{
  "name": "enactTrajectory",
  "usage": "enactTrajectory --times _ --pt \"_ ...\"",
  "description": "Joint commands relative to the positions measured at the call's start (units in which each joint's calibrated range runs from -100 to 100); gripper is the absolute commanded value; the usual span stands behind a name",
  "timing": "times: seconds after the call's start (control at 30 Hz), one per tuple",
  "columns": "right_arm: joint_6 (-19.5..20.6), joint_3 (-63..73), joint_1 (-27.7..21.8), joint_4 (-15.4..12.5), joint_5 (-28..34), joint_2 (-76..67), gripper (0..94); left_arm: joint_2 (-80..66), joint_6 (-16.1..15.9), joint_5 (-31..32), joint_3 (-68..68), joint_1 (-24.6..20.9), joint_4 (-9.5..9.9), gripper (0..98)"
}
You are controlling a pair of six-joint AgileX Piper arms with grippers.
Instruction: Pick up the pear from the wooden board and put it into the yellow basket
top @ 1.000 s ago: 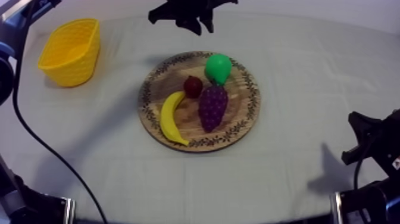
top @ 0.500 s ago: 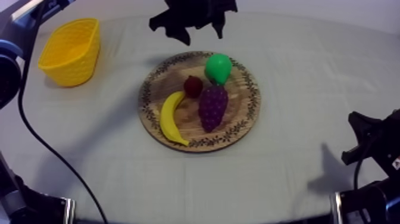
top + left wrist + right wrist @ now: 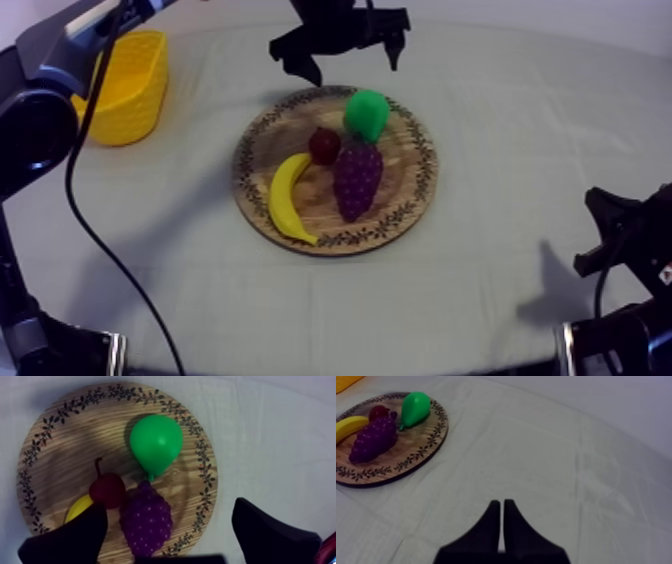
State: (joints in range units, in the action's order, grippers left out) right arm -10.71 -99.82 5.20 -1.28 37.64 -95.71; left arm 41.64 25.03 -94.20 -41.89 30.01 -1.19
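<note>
Left wrist view, looking straight down: pear (image 3: 156,443) lying on its side on the wooden board (image 3: 55,451), near the rim, narrow stalk end touching the bunch of grapes (image 3: 146,518), small red fruit (image 3: 107,490) just beside, banana (image 3: 79,510) farther over. Left gripper (image 3: 170,511) hovering above, jaws wide apart, nothing between them. Right gripper (image 3: 502,506) held up above the table at its own side, well apart from the board, jaws pressed together on nothing.

Looks like a light, hollow, stiff toy with smooth glossy skin, so probably slippery and apt to roll or squirt out of a pinch. Best taken across the fat round belly, away from the tapering neck, fingers coming down clear of the grapes.

Underneath, hard flat wood; around it, grey-white cloth with slight creases. Plenty of open room between board and yellow basket (image 3: 140,90), standing at the far left of the table in the top view.
</note>
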Motion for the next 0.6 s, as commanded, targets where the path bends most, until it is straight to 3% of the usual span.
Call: enactTrajectory --times 0.0,0.57 --pt "0.0 0.0 0.0 0.0 0.0 0.0 0.4 2.4 -0.4 0.0 -2.1 0.0 0.01 95.3" --pt "0.0 0.0 0.0 0.0 0.0 0.0 0.4 23.3 -2.3 -4.7 -21.3 -1.7 -0.30 95.9"
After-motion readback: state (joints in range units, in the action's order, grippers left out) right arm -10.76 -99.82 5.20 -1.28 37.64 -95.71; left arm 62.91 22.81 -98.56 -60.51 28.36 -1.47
